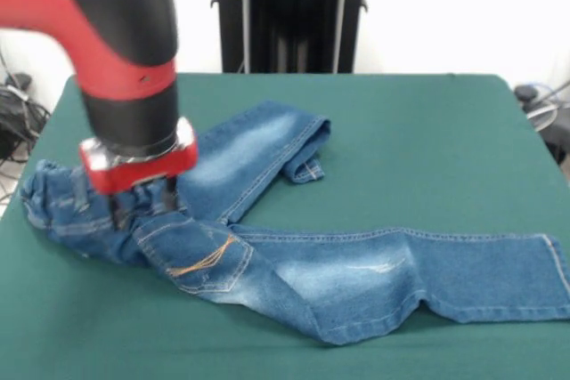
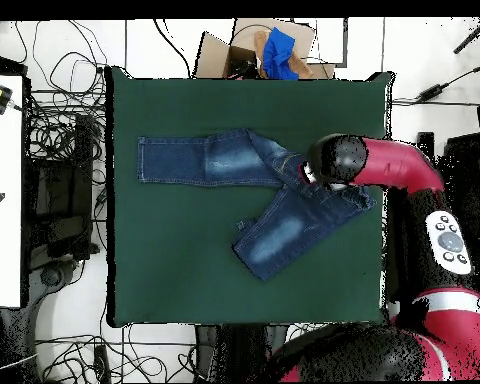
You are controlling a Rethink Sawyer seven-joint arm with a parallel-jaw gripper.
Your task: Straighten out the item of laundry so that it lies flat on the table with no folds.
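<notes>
I see the green worktop (image 1: 419,131) carrying the jeans (image 1: 356,278): one leg lies stretched flat, the other doubled back on itself at its hem. My arm (image 1: 116,33) stands over the bunched waistband, where the hand (image 1: 142,202) presses down; I cannot tell its grip.

The place was a robotics lab — a test cell, not a home. A red and black arm (image 2: 404,170) stood on a pedestal (image 1: 294,11) at a table (image 2: 184,270) covered in plain green cloth, set against bare white walls. Tangles of black cables (image 2: 59,130) lay over the pale floor round the table. A white bench (image 2: 2,200) stood at one side, and an open cardboard box (image 2: 239,50) holding something blue (image 2: 279,52) sat just beyond the table's edge.
</notes>
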